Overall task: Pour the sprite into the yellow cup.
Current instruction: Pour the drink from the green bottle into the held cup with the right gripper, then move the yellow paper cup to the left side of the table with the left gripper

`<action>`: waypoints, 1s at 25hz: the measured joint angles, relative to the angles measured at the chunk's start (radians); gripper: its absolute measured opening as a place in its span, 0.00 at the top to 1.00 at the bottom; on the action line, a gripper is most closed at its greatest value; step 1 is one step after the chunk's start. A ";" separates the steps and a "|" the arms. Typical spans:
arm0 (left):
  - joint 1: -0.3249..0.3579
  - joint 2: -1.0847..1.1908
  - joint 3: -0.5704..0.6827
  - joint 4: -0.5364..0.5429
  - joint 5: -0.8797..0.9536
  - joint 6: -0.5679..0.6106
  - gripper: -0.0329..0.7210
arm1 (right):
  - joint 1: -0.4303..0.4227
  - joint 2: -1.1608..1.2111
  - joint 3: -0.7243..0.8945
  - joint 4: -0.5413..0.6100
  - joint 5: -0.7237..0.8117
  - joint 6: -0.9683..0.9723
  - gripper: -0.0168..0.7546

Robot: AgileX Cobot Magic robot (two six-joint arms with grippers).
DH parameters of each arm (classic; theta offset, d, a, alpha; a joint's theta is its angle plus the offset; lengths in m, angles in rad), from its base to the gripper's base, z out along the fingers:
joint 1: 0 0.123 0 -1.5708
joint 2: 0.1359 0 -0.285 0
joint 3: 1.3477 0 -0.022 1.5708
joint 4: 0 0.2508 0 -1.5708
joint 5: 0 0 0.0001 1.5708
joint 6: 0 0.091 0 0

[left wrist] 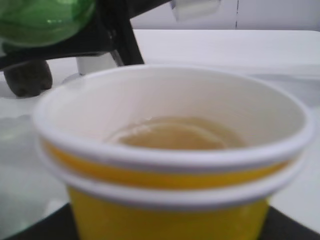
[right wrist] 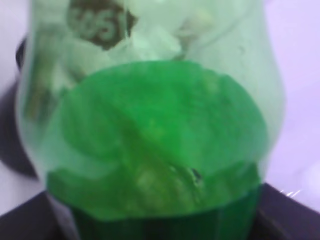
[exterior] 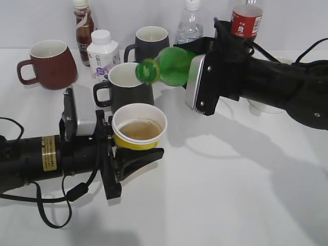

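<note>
The yellow cup point(exterior: 139, 132) has a white inside and a pale brownish liquid at its bottom. My left gripper point(exterior: 134, 151) is shut on it and holds it low over the table. It fills the left wrist view point(left wrist: 170, 200). The sprite bottle point(exterior: 171, 66) lies tipped on its side, neck pointing left, mouth point(exterior: 148, 70) above and just behind the cup. My right gripper point(exterior: 197, 77) is shut on its body. The right wrist view shows mostly the green bottle point(right wrist: 155, 145), close and blurred.
A dark mug point(exterior: 127, 84) stands right behind the cup, under the bottle's mouth. A brown-red mug point(exterior: 49, 64), a small white bottle point(exterior: 102, 54), a brown drink bottle point(exterior: 83, 25), another dark mug point(exterior: 149, 43), a water bottle point(exterior: 189, 25) and a cola bottle point(exterior: 246, 20) stand at the back.
</note>
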 joint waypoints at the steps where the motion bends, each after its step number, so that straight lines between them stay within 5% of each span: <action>1: 0.000 -0.001 0.000 -0.004 0.000 0.000 0.45 | 0.000 0.000 0.000 0.000 0.001 0.047 0.42; 8: 0.000 -0.069 0.000 -0.055 0.001 0.000 0.45 | 0.000 0.000 0.000 0.001 -0.002 0.456 0.42; 13: 0.000 -0.107 0.037 -0.192 0.002 0.000 0.45 | 0.000 0.000 0.000 0.012 -0.002 0.712 0.42; 25: 0.031 -0.209 0.136 -0.615 0.000 0.024 0.45 | 0.000 0.000 0.000 0.295 -0.003 0.825 0.42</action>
